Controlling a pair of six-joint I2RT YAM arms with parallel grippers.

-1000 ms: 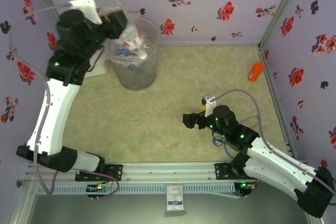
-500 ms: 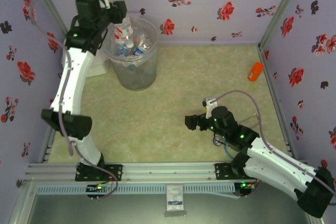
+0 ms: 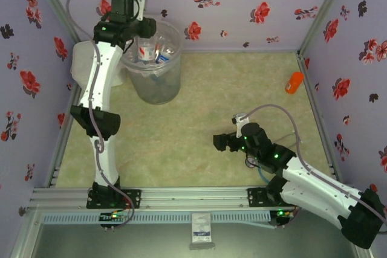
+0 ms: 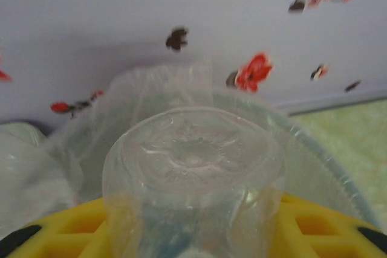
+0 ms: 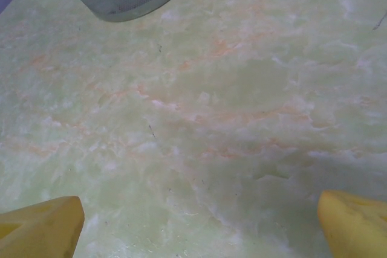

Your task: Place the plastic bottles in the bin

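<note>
Lilac walls with red and dark flowers close in a pale green marbled table (image 3: 199,89). At the far left a white box (image 3: 77,67) sits against the wall, touching the bin (image 3: 158,86), which stands in the far-left corner with several plastic bottles (image 3: 158,52) piled inside. The left gripper (image 3: 144,30) hangs over the bin's far-left rim. In the left wrist view its yellow fingers (image 4: 66,234) press on either side of a clear bottle (image 4: 193,161), whose base faces the camera, with the bin's bag-lined rim just beyond it. Toward the near right, well apart from the bin, the right gripper (image 3: 219,141) is low over bare table, its yellow fingertips (image 5: 42,228) spread wide with nothing between them. An orange bottle-shaped object (image 3: 294,81) lies by the right wall.
</note>
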